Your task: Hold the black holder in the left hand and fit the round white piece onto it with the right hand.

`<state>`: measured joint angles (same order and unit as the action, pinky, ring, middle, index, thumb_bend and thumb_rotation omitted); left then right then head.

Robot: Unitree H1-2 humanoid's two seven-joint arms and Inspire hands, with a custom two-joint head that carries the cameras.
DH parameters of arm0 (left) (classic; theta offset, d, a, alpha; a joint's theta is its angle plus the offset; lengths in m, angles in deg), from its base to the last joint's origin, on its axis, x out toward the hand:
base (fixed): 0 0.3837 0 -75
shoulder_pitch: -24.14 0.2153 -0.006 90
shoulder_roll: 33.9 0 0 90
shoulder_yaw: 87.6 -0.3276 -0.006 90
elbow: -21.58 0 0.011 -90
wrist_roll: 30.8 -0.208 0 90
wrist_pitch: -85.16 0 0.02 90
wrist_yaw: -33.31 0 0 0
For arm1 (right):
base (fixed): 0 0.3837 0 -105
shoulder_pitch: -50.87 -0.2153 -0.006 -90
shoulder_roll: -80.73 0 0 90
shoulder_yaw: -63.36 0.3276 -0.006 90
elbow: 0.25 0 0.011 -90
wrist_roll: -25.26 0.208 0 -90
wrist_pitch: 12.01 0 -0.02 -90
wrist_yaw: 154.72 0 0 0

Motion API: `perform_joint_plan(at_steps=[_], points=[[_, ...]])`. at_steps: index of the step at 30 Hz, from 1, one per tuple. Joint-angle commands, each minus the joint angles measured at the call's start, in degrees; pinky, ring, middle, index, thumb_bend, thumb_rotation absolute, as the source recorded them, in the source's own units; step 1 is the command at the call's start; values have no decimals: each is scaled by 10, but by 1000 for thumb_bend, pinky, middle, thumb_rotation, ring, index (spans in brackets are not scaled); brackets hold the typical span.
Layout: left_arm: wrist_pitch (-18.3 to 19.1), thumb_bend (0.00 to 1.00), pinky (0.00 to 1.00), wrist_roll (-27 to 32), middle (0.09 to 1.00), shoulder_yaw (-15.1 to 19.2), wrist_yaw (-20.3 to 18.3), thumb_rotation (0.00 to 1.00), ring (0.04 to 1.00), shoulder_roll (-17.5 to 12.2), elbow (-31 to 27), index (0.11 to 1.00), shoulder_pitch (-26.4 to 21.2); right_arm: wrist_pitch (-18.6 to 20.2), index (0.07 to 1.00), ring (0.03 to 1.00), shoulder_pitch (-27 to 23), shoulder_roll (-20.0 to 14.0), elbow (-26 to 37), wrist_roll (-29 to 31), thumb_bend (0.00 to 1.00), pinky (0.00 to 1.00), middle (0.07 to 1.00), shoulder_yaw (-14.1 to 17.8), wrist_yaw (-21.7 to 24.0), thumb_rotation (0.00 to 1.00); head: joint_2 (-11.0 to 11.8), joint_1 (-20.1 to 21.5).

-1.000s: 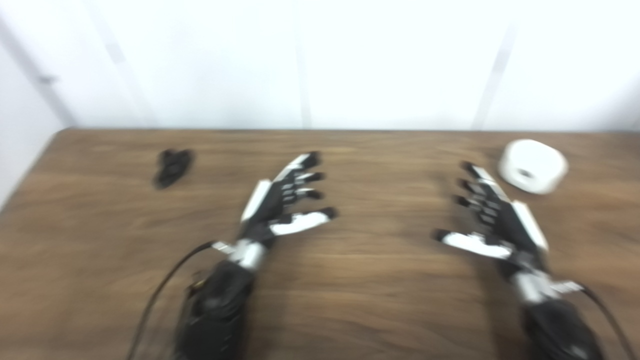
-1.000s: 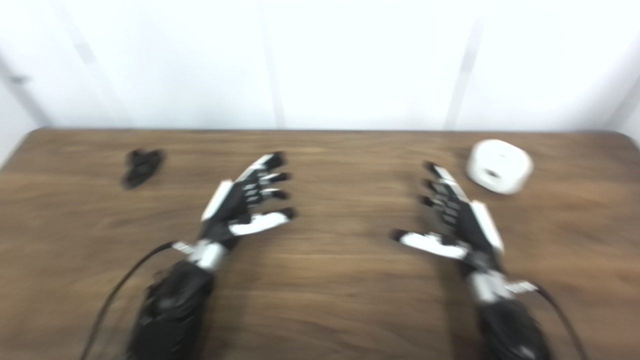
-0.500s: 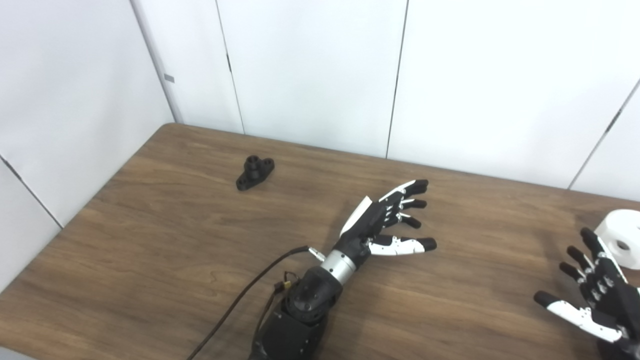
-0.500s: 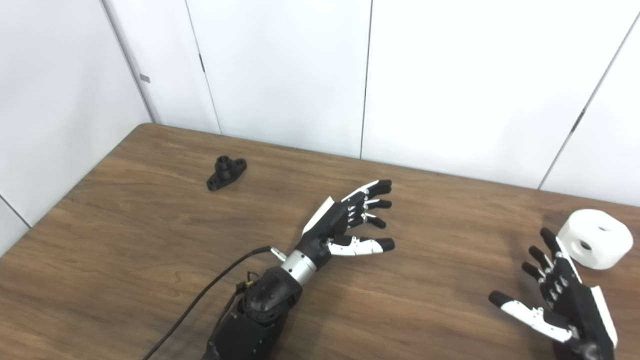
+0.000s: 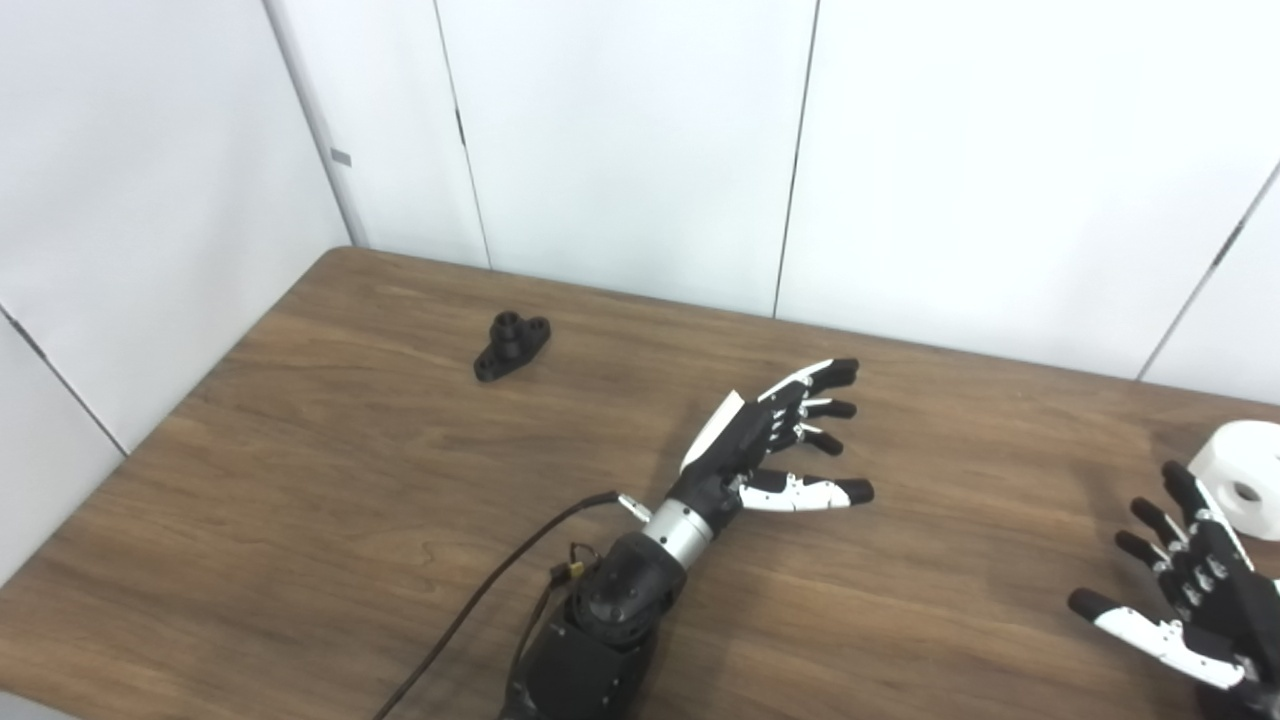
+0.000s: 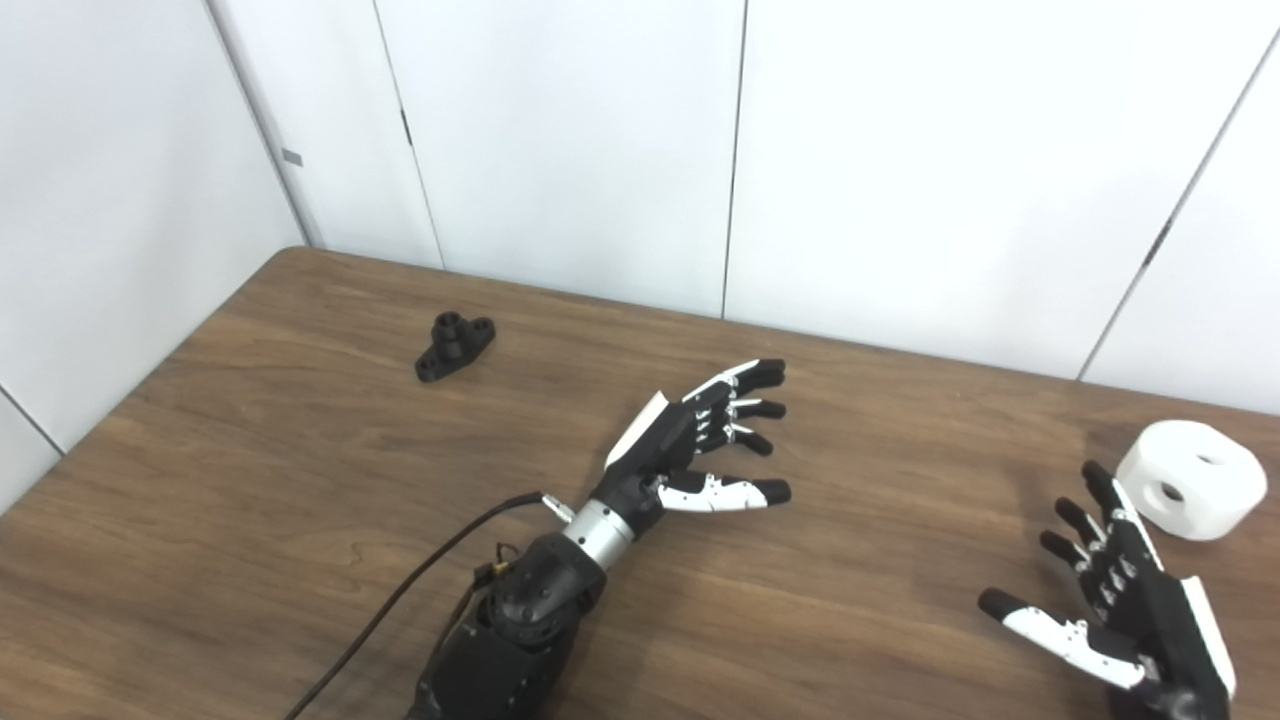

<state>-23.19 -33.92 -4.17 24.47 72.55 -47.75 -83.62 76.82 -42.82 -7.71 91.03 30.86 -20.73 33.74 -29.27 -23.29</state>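
Note:
The black holder (image 5: pixel 511 345) lies on the wooden table (image 5: pixel 330 470) at the far left; it also shows in the right eye view (image 6: pixel 455 346). The round white piece (image 6: pixel 1190 479), with a hole in its side, lies at the far right and is cut off by the edge in the left eye view (image 5: pixel 1245 478). My left hand (image 5: pixel 775 442) is open and empty over the table's middle, well right of the holder. My right hand (image 6: pixel 1120 598) is open and empty at the lower right, its fingertips just short of the white piece.
White wall panels (image 5: pixel 620 140) stand right behind the table's far edge and along its left side. A black cable (image 5: pixel 470 610) runs from my left forearm to the bottom edge. Bare wood lies between the holder and my left hand.
The camera swung left and the picture went from blurred to sharp a second ago. Over the last half second the hands and both pieces have hardly moved.

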Motion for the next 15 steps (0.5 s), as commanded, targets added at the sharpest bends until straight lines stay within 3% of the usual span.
perform_joint_plan(at_steps=[1,9,12,15], points=[[-12,765,588,14,842,0,5,38,747,11,32,847,22,-29,964,925,-16,-12,6,3,810,843,1000,4,4,157,1,-1],[-11,730,538,27,801,10,-1,0,692,10,28,789,18,-36,959,931,-23,-7,-3,4,799,854,1000,2,5,135,7,-3],[18,732,557,-14,808,1,4,0,703,-11,-13,787,20,-34,957,931,-22,-6,3,4,796,853,1000,2,4,131,8,-3],[67,768,552,-23,793,7,-1,0,689,-38,-70,729,16,-33,954,937,-19,-5,9,10,793,863,1000,3,6,126,5,-2]])
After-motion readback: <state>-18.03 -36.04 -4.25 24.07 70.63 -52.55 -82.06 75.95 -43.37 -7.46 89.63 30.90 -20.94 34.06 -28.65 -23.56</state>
